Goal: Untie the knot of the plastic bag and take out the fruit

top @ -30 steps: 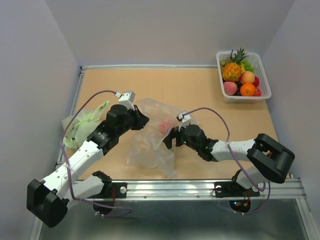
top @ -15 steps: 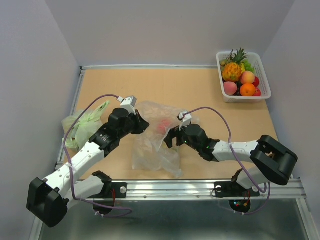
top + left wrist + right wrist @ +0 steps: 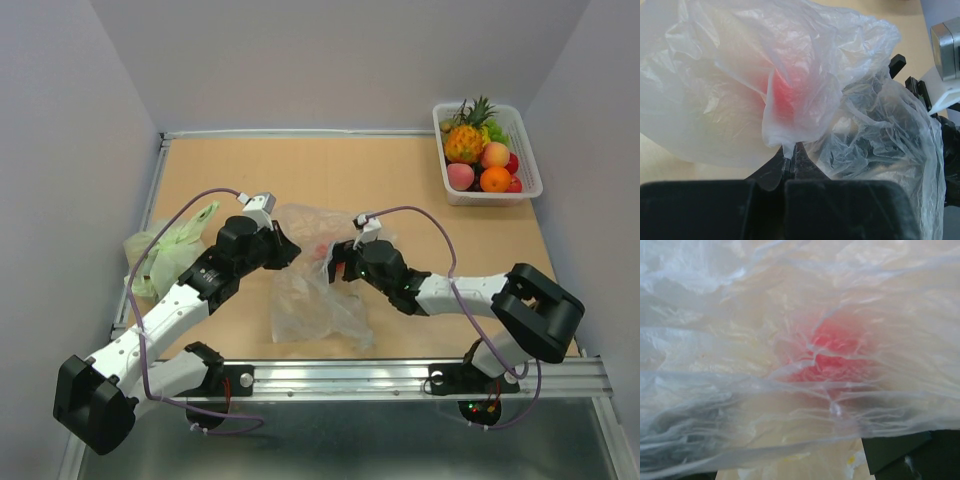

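The clear plastic bag (image 3: 312, 290) lies crumpled mid-table between my arms. A red fruit (image 3: 322, 250) shows through its film, also in the left wrist view (image 3: 782, 95) and the right wrist view (image 3: 832, 352). My left gripper (image 3: 286, 248) is shut on a fold of the bag's film (image 3: 788, 150) at its left upper edge. My right gripper (image 3: 337, 266) is open and pressed against the bag from the right, just beside the red fruit. Film covers most of its view and one dark finger (image 3: 895, 452) shows at the bottom right. I cannot make out the knot.
A white basket (image 3: 524, 150) at the far right corner holds a pineapple (image 3: 463, 143), peaches, an orange and other fruit. A pale green bag (image 3: 168, 250) lies by the left edge, behind my left arm. A raised frame runs around the table.
My right gripper has moved left and away from me into the bag, up to the red fruit. The bag's lower part has shifted a little right. My left gripper still holds the film.
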`<state>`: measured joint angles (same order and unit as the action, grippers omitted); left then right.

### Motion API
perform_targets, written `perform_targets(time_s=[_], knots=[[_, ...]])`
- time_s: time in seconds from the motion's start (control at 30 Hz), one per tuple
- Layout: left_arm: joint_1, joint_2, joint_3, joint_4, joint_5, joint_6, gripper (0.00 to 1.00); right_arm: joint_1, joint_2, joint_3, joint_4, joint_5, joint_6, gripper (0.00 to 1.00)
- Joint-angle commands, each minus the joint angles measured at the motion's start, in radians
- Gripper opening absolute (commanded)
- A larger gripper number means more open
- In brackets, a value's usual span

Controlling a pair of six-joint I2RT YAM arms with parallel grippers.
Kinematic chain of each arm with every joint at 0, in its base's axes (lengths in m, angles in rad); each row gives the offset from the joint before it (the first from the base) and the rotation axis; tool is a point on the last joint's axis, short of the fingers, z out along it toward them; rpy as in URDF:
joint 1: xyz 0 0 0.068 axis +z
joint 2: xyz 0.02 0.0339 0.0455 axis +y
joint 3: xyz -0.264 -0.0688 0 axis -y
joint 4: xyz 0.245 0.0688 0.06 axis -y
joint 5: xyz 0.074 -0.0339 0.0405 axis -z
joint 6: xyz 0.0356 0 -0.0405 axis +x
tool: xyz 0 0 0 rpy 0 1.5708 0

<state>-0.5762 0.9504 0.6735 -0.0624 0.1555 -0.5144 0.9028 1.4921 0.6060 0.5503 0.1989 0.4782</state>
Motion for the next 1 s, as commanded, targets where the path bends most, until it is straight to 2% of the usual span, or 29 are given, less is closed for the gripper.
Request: perform_targets(time_s=[0.0,0.13,0.43,0.53,0.6,0.63,0.67,0.87,0.97], knots=[[-0.007,-0.015,0.024,0.029,0.03,0.02,0.0,-0.002,0.033,0.07,0.062,0.118,0.085,1.0],[-0.014,-0.006,0.026,0.029,0.039,0.027,0.0,-0.001,0.077,0.107,0.063,0.189,0.108,1.0],[-0.057,0.034,0.04,0.03,0.049,0.036,0.0,-0.001,0.256,0.184,0.131,0.206,0.088,1.0],[-0.065,0.037,0.041,0.029,0.044,0.034,0.0,-0.001,0.283,0.193,0.138,0.234,0.076,0.94],[-0.065,0.034,0.04,0.026,0.024,0.03,0.0,-0.002,0.286,0.19,0.145,0.243,0.053,0.77],[-0.065,0.025,0.038,0.023,0.0,0.025,0.0,-0.002,0.281,0.186,0.148,0.247,0.045,0.63],[-0.067,0.021,0.037,0.019,-0.017,0.024,0.0,-0.001,0.277,0.181,0.149,0.247,0.033,0.56],[-0.037,0.014,0.054,-0.025,-0.181,0.007,0.0,-0.002,0.191,0.114,0.151,0.211,-0.038,0.27],[0.01,0.033,0.066,-0.017,-0.185,0.022,0.0,-0.001,0.14,0.062,0.149,0.183,-0.084,0.19]])
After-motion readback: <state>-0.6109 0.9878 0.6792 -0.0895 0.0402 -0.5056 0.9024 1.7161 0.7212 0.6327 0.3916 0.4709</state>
